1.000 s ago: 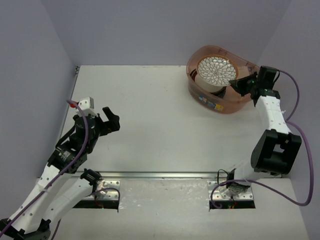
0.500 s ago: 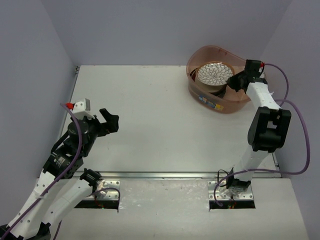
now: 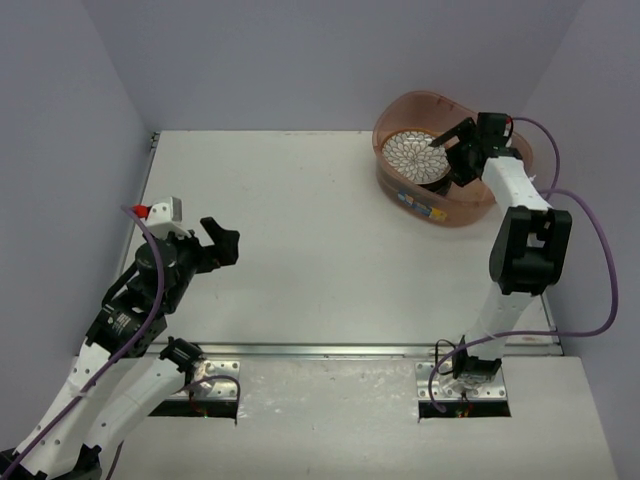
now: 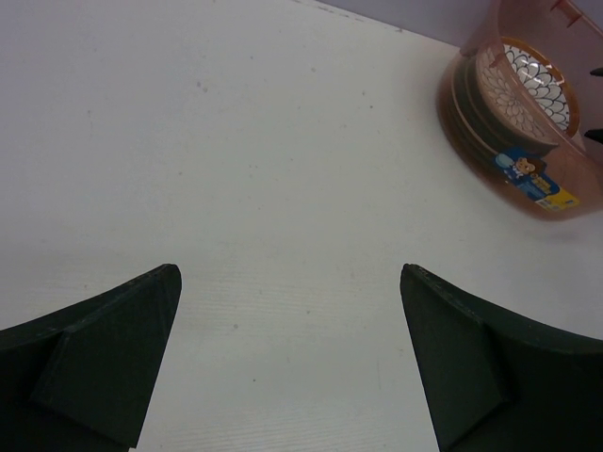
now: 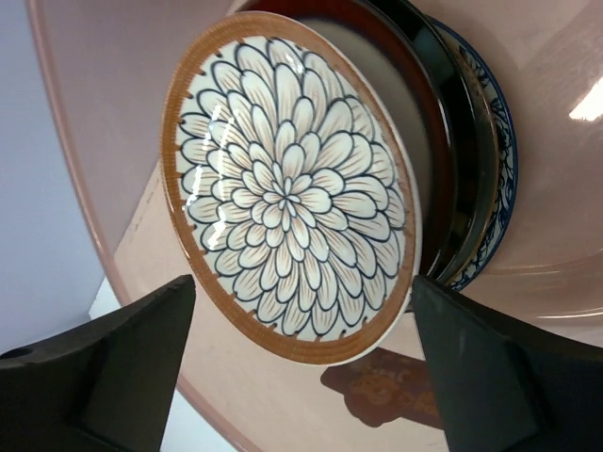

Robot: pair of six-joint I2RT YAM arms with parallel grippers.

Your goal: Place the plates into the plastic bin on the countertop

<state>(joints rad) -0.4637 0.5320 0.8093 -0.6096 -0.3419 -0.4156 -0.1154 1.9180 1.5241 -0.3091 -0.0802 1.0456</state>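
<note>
Inside, the brown-and-white flowered plate point(image 5: 287, 198) lies face up on top of a stack of plates point(image 3: 412, 152), pattern fully showing. Under it, in the right wrist view, sit a plate with a dark-red rim point(image 5: 382, 58), then a black-edged one point(image 5: 462, 160), then a blue-and-white one point(image 5: 501, 141), each peeking out past the one above. The stack rests in the pinkish see-through bin point(image 3: 470, 212), toward its left end, and a small coloured label point(image 4: 532, 179) is stuck on the bin's near wall. The right gripper point(image 3: 442, 160) reaches in over the bin's right part, and its fingers point(image 5: 104, 377) are spread wide, one to each side of the top plate's near edge, gripping nothing; whether a fingertip brushes the plate's rim cannot be told. The bin stands at the far right corner of the white counter point(image 3: 320, 250). Well apart from it, over the near left part of the counter, the left gripper point(image 3: 215, 250) hangs with its fingers point(image 4: 94, 363) wide apart too, only bare surface between them.
</note>
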